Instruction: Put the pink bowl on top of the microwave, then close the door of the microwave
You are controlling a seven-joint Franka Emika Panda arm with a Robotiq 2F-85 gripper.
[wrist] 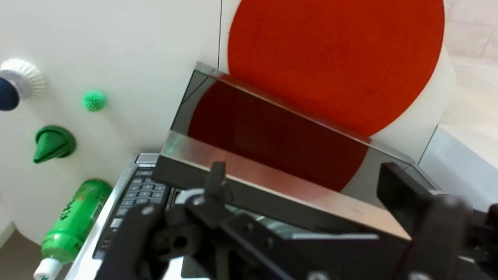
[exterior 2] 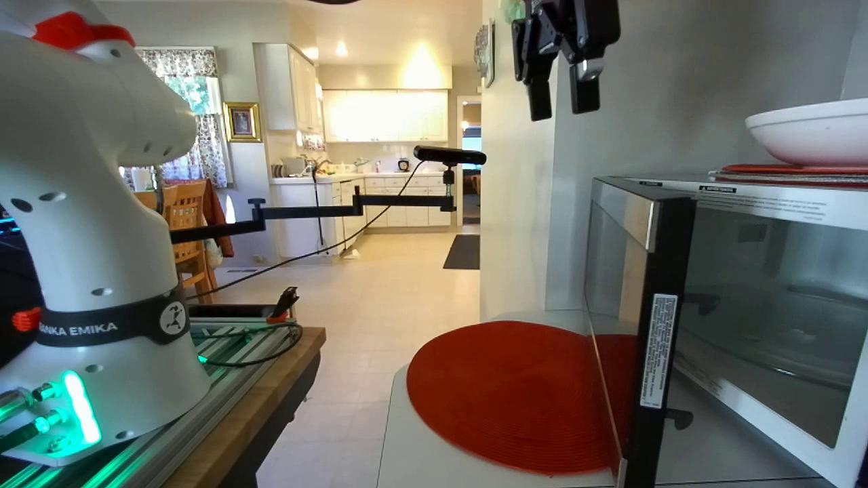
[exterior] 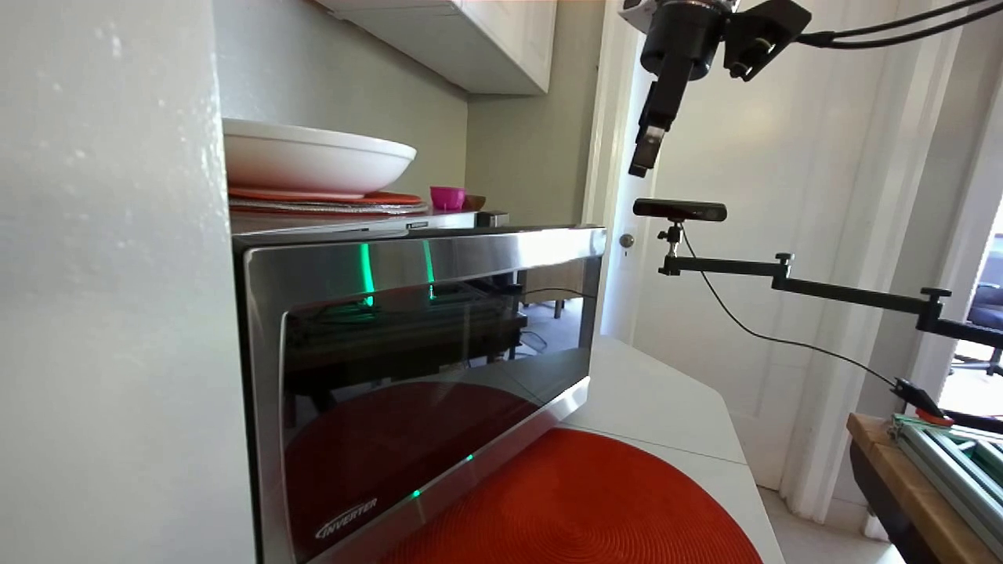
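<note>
Bowl (exterior: 447, 198), very small, round and bright pink, rests on top of the boxy stainless-steel microwave (exterior 2: 766, 202), just right of the flat reddish plates (exterior: 396, 198) in an exterior view. It looks light, stiff and slippery; should it need nudging, a gentle pinch at the rim would do. The wide, steel-framed dark glass door (exterior: 435, 348) stands open, so closing seems the remaining step: likely rigid, slick and breakable, better pushed than gripped, on its outer face near the free edge with the black latch hooks (exterior 2: 702, 301). In front lies a round red woven mat (exterior 2: 508, 400); high above, the black two-fingered gripper (exterior 2: 563, 103) hangs empty, its fingers well apart.
</note>
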